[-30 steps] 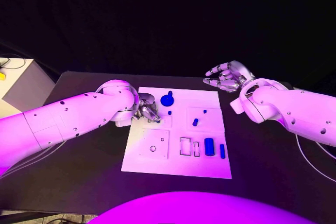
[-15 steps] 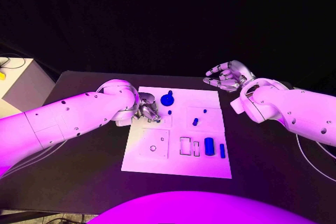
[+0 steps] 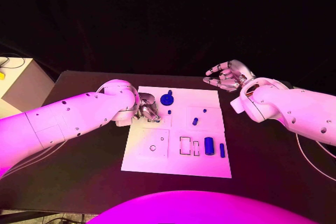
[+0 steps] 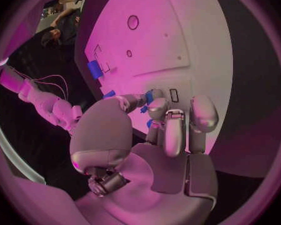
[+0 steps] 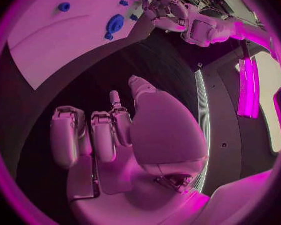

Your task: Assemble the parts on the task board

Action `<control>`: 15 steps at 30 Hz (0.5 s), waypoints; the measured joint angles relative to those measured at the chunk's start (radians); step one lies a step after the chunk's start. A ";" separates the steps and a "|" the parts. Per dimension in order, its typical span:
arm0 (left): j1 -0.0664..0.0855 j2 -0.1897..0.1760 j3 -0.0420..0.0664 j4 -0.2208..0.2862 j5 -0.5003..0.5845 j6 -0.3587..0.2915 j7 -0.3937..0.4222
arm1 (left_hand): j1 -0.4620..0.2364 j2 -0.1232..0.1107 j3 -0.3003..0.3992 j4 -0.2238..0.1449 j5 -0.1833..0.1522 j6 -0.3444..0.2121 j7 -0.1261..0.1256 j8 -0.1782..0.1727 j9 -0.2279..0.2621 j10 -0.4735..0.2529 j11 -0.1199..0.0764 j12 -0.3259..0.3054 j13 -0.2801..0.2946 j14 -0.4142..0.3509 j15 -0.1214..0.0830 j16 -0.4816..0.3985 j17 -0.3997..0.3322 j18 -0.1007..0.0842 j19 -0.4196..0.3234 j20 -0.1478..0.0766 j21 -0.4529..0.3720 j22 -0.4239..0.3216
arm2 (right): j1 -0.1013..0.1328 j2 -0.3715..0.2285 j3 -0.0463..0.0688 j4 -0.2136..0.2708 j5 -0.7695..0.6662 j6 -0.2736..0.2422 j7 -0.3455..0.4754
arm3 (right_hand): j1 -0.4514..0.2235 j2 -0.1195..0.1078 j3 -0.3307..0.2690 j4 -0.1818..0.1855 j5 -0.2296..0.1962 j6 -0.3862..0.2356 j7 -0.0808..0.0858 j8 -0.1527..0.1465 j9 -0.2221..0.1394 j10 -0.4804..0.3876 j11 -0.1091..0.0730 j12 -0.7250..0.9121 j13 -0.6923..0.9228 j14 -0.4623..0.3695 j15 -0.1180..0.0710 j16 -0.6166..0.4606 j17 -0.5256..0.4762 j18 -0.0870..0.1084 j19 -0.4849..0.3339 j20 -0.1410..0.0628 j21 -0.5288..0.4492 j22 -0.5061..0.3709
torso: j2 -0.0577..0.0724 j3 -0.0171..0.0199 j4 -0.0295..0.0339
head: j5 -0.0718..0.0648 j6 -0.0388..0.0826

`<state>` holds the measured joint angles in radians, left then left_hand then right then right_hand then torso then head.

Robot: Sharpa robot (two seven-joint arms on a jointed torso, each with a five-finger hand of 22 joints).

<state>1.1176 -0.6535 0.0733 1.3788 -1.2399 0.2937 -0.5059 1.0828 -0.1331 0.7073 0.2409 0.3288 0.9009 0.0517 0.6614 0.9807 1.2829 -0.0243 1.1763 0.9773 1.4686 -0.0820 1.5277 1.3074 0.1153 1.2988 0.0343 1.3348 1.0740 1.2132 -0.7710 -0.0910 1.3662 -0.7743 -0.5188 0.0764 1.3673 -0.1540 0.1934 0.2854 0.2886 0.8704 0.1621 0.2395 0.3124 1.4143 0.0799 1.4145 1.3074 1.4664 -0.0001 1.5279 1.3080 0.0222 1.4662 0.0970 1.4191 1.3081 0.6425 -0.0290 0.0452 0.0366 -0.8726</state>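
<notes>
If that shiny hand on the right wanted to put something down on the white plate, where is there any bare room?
The near strip of the task board, below the row of blue parts, lies bare. So does the black table beside the board's right edge, under the right hand. It is crowded at the far left corner, where the left hand works beside the round blue part.

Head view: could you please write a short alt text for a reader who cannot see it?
A white task board lies on a black table between two white robot arms. The left hand reaches over the board's left edge, while the right hand hovers off the board beyond its far right corner, holding nothing. Small blue parts sit on the board.
</notes>
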 measured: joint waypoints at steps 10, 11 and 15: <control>0.000 0.004 0.001 -0.003 0.000 0.005 -0.001 | 0.000 0.000 0.000 0.000 -0.003 0.001 0.000 0.000 0.003 0.000 0.000 0.000 0.000 0.000 0.000 0.000 0.000 0.000 0.000 0.000 0.000 0.002 | 0.000 -0.001 0.000 0.000 0.000 0.000 0.000 | 0.000 0.000 0.000 0.000 0.000 0.000 0.000 0.000 0.000 0.000 0.000 0.000 0.000 0.000 0.000 0.000 0.000 0.000 0.000 0.000 0.000 0.000 | 0.000 0.0000 0.0002 | 0.000 0.000; 0.000 0.004 0.001 -0.003 0.000 0.006 -0.002 | 0.000 0.000 0.000 0.000 -0.003 0.001 0.000 0.000 0.003 0.000 0.000 0.000 0.000 0.000 0.000 0.000 0.000 0.000 0.000 0.000 0.000 0.002 | 0.000 -0.001 0.000 0.000 0.000 0.000 0.000 | 0.000 0.000 0.000 0.000 0.000 0.000 0.000 0.000 0.000 0.000 0.000 0.000 0.000 0.000 0.000 0.000 0.000 0.000 0.000 0.000 0.000 0.000 | 0.000 0.0000 0.0002 | 0.000 0.000; 0.001 0.009 0.001 -0.007 0.000 0.008 -0.003 | 0.000 0.000 0.000 0.000 -0.003 0.006 -0.002 0.000 0.002 0.000 0.000 0.000 0.000 0.000 0.000 0.000 0.000 0.000 0.000 0.000 0.000 0.002 | 0.000 -0.001 0.000 0.000 0.000 0.000 0.000 | 0.000 0.000 0.000 0.000 0.000 0.000 0.000 0.000 0.000 0.000 0.000 0.000 0.000 0.000 0.000 0.000 0.000 0.000 0.000 0.000 0.000 0.000 | 0.000 0.0006 0.0003 | 0.000 0.000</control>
<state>1.1183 -0.6447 0.0746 1.3715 -1.2399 0.3022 -0.5093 1.0826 -0.1332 0.7072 0.2408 0.3255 0.9065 0.0501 0.6618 0.9831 1.2831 -0.0241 1.1762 0.9774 1.4686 -0.0819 1.5277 1.3074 0.1154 1.2988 0.0342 1.3348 1.0757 1.2132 -0.7715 -0.0910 1.3666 -0.7743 -0.5187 0.0766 1.3673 -0.1540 0.1934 0.2854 0.2886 0.8704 0.1621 0.2395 0.3124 1.4143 0.0799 1.4145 1.3074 1.4663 -0.0001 1.5279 1.3078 0.0222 1.4662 0.0969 1.4191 1.3079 0.6425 -0.0285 0.0454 0.0369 -0.8727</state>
